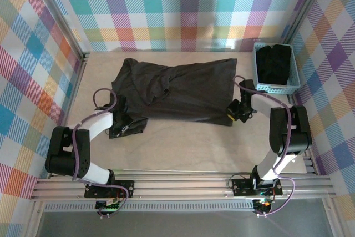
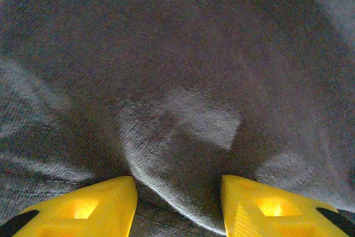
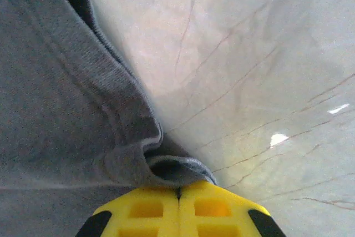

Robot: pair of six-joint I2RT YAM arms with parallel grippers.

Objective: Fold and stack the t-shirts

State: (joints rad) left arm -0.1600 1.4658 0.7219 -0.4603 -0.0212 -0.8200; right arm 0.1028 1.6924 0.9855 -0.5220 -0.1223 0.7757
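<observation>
A wrinkled charcoal t-shirt lies spread across the far middle of the tabletop, near a light blue basket at far right. The left end effector rests on its near left corner, yellow fingers apart with cloth bulging between them; whether they pinch it I cannot tell. The right end effector, at the near right corner, is closed tight on a curl of hem.
</observation>
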